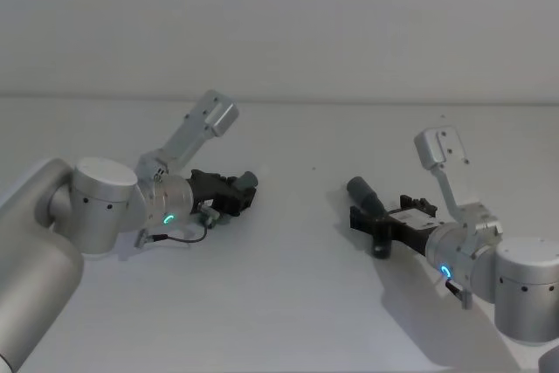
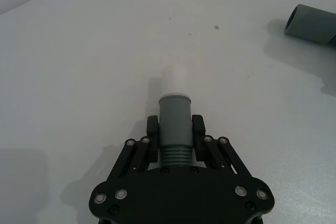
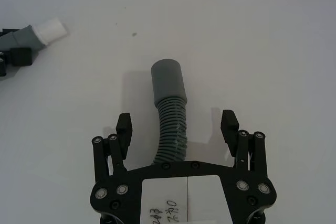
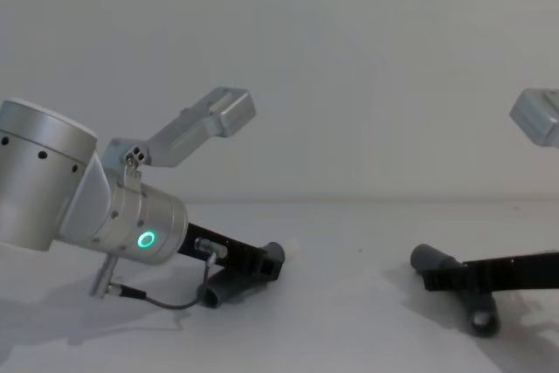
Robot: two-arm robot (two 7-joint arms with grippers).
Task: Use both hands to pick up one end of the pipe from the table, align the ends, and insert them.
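White table (image 1: 288, 303), plain wall (image 1: 279, 24). Left pincer (image 2: 175, 125) clamped on spigot piece (image 2: 174, 109); right pincer (image 3: 176, 121) open astride ribbed socket piece (image 3: 168, 83), well apart.

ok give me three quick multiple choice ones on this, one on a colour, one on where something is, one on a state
1. What colour is the tip of the spigot piece gripped by the left pincer?
A) red B) white C) black

2. Where is the socket piece?
A) between the fingers of the right pincer B) pushed onto the spigot piece C) standing upright, apart from both arms

3. What state is the right pincer in?
A) shut on the socket piece B) holding a white cloth C) open, fingers clear of the hose on both sides

Answers:
1 B, the left wrist view shows a whitish tip beyond the grey collar.
2 A, the right wrist view shows the ribbed hose running between the two fingers.
3 C, a gap shows on each side of the hose.
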